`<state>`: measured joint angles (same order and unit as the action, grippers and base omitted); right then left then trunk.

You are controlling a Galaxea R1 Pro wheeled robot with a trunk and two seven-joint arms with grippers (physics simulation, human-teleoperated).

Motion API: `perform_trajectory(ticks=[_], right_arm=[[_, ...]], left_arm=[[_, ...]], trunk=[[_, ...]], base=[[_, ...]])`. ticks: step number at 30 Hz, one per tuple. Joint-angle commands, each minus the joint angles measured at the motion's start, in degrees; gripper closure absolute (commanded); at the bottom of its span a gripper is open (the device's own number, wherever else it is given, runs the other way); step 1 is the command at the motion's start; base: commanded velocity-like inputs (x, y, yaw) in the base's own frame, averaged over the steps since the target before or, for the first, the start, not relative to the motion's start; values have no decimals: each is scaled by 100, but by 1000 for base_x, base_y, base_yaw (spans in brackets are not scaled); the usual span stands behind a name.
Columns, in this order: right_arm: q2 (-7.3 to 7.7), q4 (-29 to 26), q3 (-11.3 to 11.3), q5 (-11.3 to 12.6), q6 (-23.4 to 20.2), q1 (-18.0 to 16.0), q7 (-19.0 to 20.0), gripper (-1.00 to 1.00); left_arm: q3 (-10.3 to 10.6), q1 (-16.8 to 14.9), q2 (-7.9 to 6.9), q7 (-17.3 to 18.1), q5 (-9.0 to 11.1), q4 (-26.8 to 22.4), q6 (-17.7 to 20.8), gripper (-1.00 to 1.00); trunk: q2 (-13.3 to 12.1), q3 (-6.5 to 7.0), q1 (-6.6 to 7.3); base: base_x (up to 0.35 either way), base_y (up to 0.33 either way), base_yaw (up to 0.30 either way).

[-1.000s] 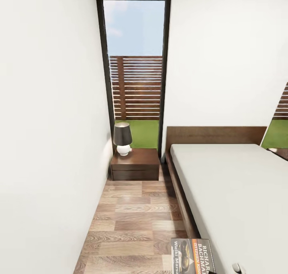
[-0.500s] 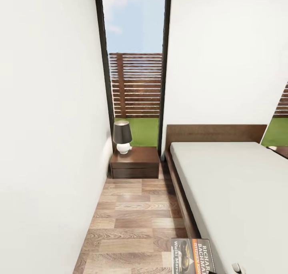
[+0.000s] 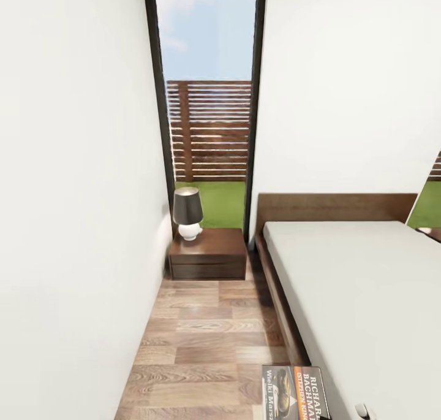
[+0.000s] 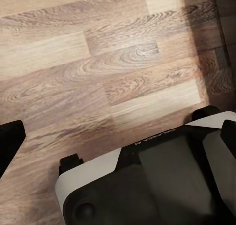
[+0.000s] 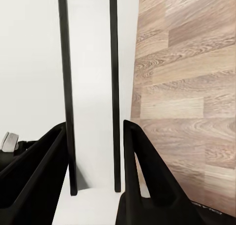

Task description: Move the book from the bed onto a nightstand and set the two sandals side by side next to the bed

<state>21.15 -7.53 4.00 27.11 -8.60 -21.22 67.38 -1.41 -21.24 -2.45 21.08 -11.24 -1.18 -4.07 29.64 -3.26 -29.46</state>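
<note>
The book [image 3: 295,392], a dark cover with orange and white lettering, hangs low over the floor beside the bed [image 3: 367,297]. In the right wrist view my right gripper [image 5: 93,126] is shut on the book [image 5: 93,87], its white page edge between two black fingers [image 5: 142,176]. The nightstand [image 3: 207,253] stands ahead at the end of the aisle, next to the headboard. My left gripper [image 4: 118,136] is open over the wood floor, its fingertips [image 4: 10,141] far apart. The sandals are out of view.
A dark-shaded lamp [image 3: 187,213] stands on the nightstand's left half. A white wall [image 3: 73,224] closes the aisle's left side, and a tall window [image 3: 208,101] rises behind the nightstand. My base [image 4: 157,180] sits below the left gripper.
The head view has crept forward along the aisle towards the window and nightstand. The book keeps its place at the bottom of the view.
</note>
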Motion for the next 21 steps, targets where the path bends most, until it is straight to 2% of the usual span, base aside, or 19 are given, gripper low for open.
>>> perform_trajectory(ticks=[1,21], right_arm=[[3,-1,31,61,-56,-5,12,100],[3,6,31,61,-44,-5,7,100]], left_arm=[[-17,-4,-1,8,-53,4,-33,-100],[-26,-9,-1,10,-45,4,-33,-100]], trunk=[[10,-11,-6],[10,-11,-6]], base=[[327,6,0],[329,1,0]])
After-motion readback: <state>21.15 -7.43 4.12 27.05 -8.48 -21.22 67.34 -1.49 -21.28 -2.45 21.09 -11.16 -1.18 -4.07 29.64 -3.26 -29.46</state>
